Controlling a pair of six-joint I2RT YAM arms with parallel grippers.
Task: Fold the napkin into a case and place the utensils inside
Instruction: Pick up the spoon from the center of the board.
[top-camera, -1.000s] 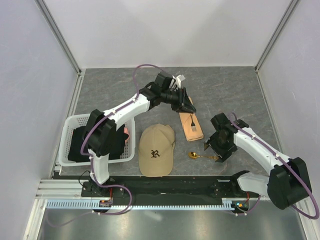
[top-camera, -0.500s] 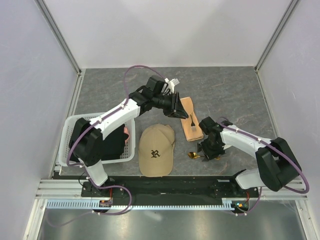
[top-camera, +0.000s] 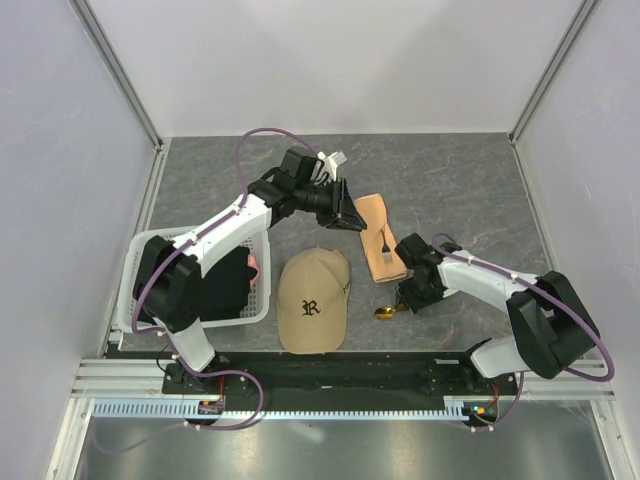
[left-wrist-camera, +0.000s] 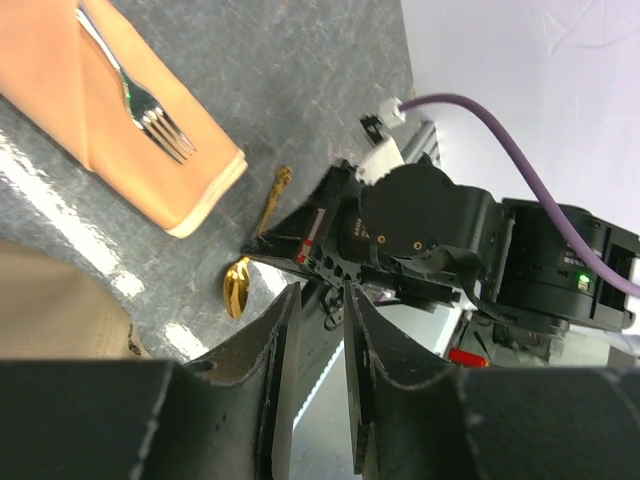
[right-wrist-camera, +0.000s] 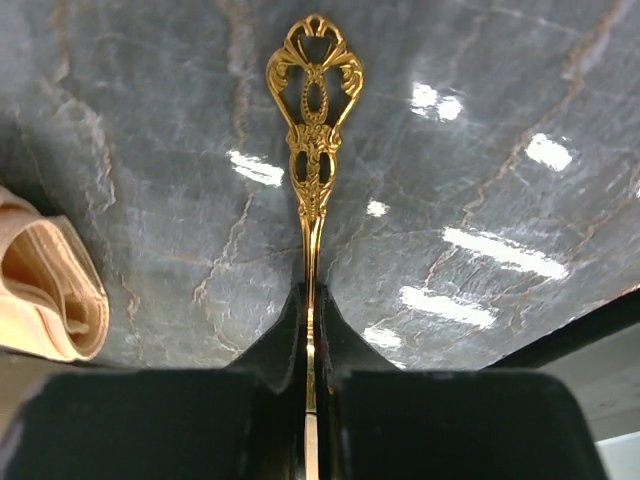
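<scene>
Nearest the arm bases, the tan baseball cap (top-camera: 313, 298) is lying crown-up on the grey table (top-camera: 470, 190), with a white basket (top-camera: 128, 285) sitting to its left. Just right of the cap, the right gripper (top-camera: 408, 298) is bearing down on the gold spoon (right-wrist-camera: 314, 120) and is clenching its slim shaft between its pads, the ornate handle end sticking out ahead over the tabletop. Whether the spoon is already leaving the surface, I cannot tell.

Just beyond the spoon, the peach napkin (top-camera: 381, 238) is lying folded into a long narrow case. A silver fork (left-wrist-camera: 135, 100) is resting on its upper face with its tines pointing toward the near end.

Farther back, the left gripper (left-wrist-camera: 315, 330) is hovering beside the napkin's far left edge. Its jaws are standing slightly apart and are holding nothing.

The step in hand looks like the spoon pickup, with the folding apparently done. Next, the right arm would be lifting the spoon and carrying it the short way to the napkin. That calls for a level carry, and likely for the left gripper to steady or open the fold.
</scene>
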